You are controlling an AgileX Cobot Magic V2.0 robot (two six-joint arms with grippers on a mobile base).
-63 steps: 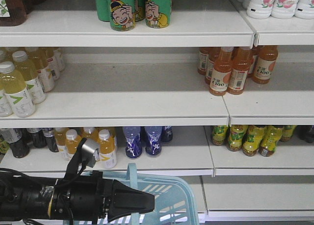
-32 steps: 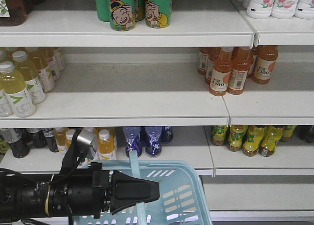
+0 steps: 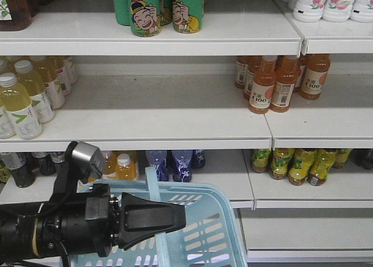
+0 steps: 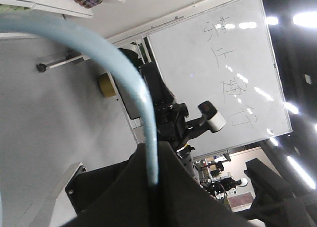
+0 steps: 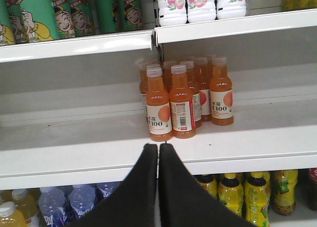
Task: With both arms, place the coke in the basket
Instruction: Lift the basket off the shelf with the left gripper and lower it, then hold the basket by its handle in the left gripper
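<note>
Dark bottles that may be coke show low on the shelves. My left gripper [image 3: 175, 217] reaches in from the lower left of the front view and is shut on the handle [image 3: 152, 182] of a light blue plastic basket [image 3: 204, 235], which hangs in front of the bottom shelf. In the left wrist view the pale blue handle [image 4: 119, 68] arcs down into the closed left gripper [image 4: 152, 150]. The right gripper [image 5: 158, 146] appears only in its own wrist view. It is shut with nothing between its fingers and points at the edge of the middle shelf [image 5: 223, 152], just below the orange bottles.
Three white shelves fill the front view. Green cans [image 3: 145, 10] stand on top, orange juice bottles [image 3: 274, 83] at mid right and pale yellow bottles [image 3: 20, 104] at mid left. The lowest shelf holds blue bottles [image 3: 175, 165], dark bottles [image 3: 23, 168] and yellow-green bottles [image 3: 297, 165].
The left gripper has risen with the basket handle in it. The basket has come up and fills more of the lower front view. The shelves and bottles have not changed.
</note>
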